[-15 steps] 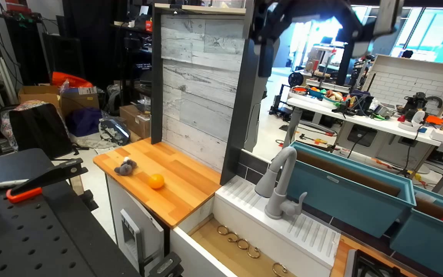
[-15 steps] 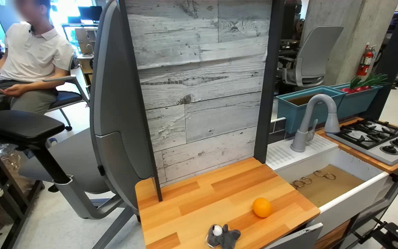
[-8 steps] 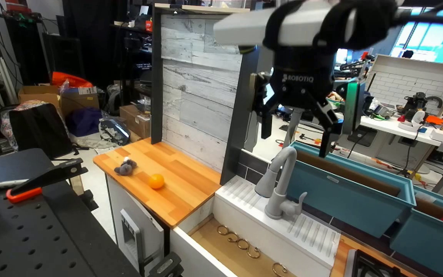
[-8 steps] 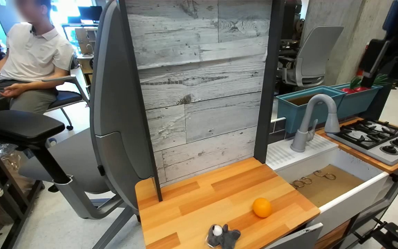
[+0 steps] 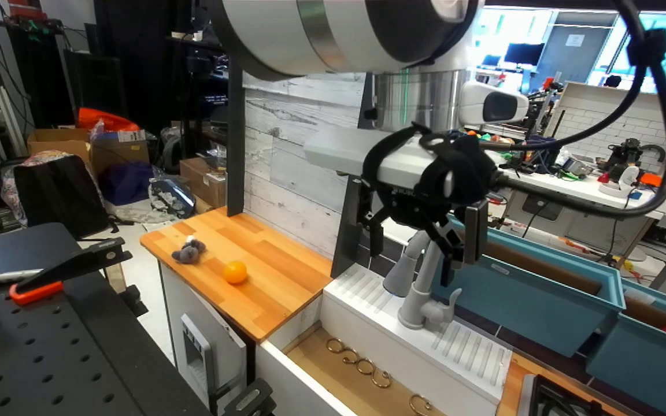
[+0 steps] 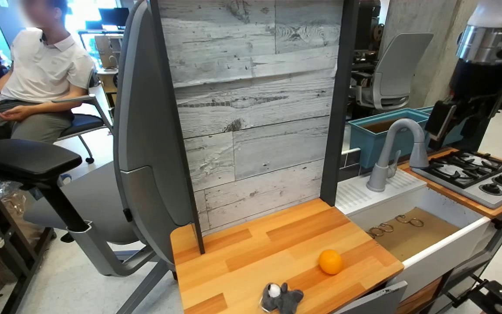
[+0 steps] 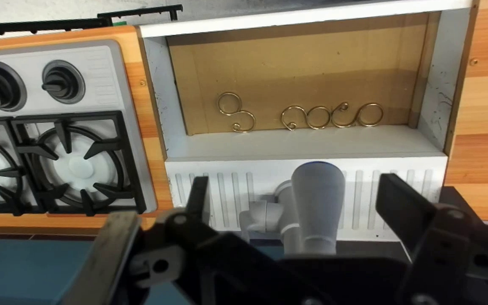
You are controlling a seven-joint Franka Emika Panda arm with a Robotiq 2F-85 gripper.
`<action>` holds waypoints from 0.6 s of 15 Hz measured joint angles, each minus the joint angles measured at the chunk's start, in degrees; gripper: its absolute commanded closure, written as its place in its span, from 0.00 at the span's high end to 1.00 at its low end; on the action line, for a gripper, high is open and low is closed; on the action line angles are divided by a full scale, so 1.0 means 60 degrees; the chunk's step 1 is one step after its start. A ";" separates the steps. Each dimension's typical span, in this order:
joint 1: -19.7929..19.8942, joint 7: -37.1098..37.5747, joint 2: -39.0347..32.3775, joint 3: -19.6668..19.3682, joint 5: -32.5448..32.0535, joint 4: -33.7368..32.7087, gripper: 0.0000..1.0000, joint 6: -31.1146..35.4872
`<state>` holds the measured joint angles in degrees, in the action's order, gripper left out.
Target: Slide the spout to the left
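Black, blunt-tipped fingers [image 7: 400, 207] stand wide apart; in the wrist view the small grey curved faucet spout [image 7: 318, 203] shows between them, gaps on both sides, over the white ribbed surface [image 5: 472, 349]. Lining up seems the step in hand; next likely calls for settling around the spout and pushing it left. On a long teal planter [image 5: 518, 300], the pale oblong label [image 5: 500, 268] is too small to read.

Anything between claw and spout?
Nothing visible: in the wrist view the head of the spout shows uncovered between the open jaws of the claw. A teal planter stands behind the spout in an exterior view.
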<state>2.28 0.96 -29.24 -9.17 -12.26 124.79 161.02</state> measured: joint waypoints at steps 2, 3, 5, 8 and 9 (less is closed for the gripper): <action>-0.0293 0.0099 -0.0431 -0.0171 -0.0003 -0.0191 1.00 0.0331; -0.0441 0.0146 -0.0636 -0.0275 -0.0003 -0.0285 1.00 0.0496; -0.0731 0.0235 -0.1029 -0.0488 -0.0003 -0.0481 1.00 0.0729; -0.1106 0.0319 -0.1535 -0.0765 -0.0003 -0.0750 1.00 0.0924; -0.1228 0.0336 -0.1668 -0.0850 -0.0003 -0.0830 1.00 0.0930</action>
<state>-5.09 2.98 -39.24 -14.27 -12.28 119.81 166.60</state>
